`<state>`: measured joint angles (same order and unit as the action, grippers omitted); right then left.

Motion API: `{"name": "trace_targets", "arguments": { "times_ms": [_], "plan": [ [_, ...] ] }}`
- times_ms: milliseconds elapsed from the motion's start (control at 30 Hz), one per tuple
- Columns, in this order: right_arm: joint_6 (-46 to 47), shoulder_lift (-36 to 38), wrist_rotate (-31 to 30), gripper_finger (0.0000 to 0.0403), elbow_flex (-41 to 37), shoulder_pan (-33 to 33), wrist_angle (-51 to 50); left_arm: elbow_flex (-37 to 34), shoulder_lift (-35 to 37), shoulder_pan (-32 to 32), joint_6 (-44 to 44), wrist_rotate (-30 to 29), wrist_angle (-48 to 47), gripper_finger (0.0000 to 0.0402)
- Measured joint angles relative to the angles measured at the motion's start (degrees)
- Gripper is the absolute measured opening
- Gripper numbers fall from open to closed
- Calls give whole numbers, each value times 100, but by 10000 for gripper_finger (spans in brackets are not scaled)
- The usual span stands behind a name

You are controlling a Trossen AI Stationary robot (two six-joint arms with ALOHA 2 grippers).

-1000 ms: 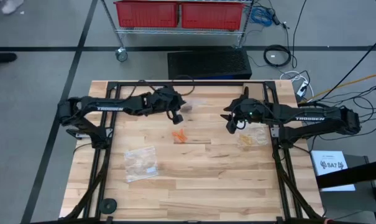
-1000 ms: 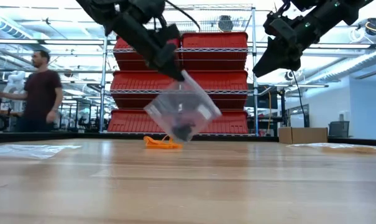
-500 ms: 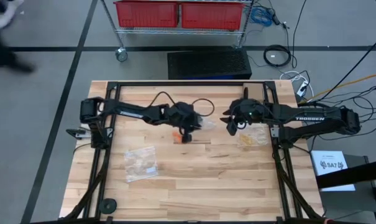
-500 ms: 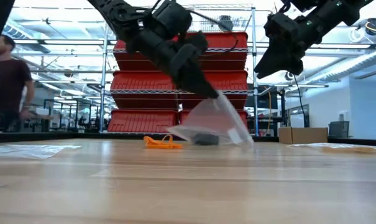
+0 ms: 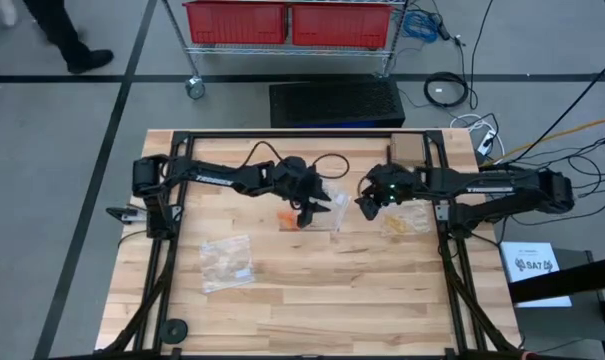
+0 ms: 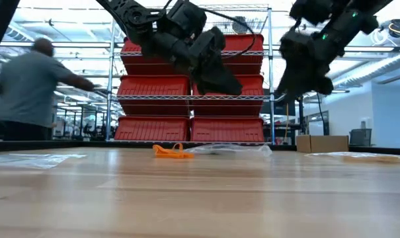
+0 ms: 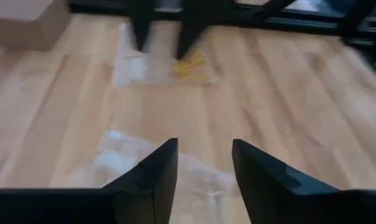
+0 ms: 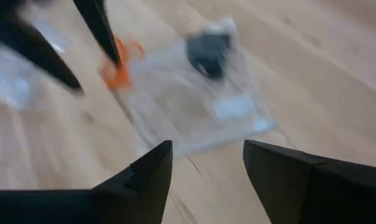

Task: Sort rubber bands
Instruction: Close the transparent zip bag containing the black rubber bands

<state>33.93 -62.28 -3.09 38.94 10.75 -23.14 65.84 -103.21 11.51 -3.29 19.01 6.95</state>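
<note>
A clear bag (image 8: 194, 106) with a clump of black rubber bands (image 8: 209, 50) inside lies flat on the table's middle (image 5: 334, 212), (image 6: 234, 149). A small heap of orange rubber bands (image 5: 290, 218) lies loose on the wood beside it (image 6: 170, 151), (image 8: 119, 65). My left gripper (image 5: 320, 204) hangs open well above the bag's left part (image 7: 203, 168), touching nothing. My right gripper (image 5: 366, 203) hovers open above the bag's right side (image 8: 206, 165), also clear of it.
A clear bag with pale tan bands (image 5: 227, 262) lies toward the near left. Another bag with yellow bands (image 5: 407, 220) lies under my right arm (image 7: 188, 65). A cardboard box (image 5: 407, 150) sits at the far edge. A person (image 6: 34, 92) moves in the room behind.
My left gripper has carried the hanging bag toward the table's right and down, laid it flat beside the orange bands, opened, let go and risen a little. My right gripper has dipped slightly toward the bag.
</note>
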Motion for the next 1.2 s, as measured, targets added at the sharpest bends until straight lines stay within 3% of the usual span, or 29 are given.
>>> {"name": "trace_targets", "arguments": {
  "times_ms": [100, 267, 367, 500, 733, 900, 1067, 1200],
  "plan": [
    [36, -529, -204, 163, -1, -119, -28, 3, 10, 131, -34, -198, -260, 130],
    [-12, -1440, -447, 57, -4, -292, 474, 3, 12, 243, -543, -739, -1063, 17],
    [139, -1856, -383, 10, -4, -372, 966, 1, 12, 348, -612, -772, -1494, 9],
    [414, -2396, 39, 10, -4, -391, 1185, -214, 12, 473, -607, -787, -1551, 4],
    [654, -2898, -22, 1, 7, -35, 1397, -336, 12, 499, -464, -714, -1534, 3],
    [61, -2911, -668, 1, -10, 622, 2112, -336, 12, 499, -400, -647, -1411, 2],
    [-807, -2622, -607, 1, -9, 1182, 2251, -340, 12, 518, -302, -577, -1365, 1],
    [-1086, -2033, -203, 0, -7, 1370, 1603, -450, 12, 594, -296, -566, -1341, 1]
  ]
}}
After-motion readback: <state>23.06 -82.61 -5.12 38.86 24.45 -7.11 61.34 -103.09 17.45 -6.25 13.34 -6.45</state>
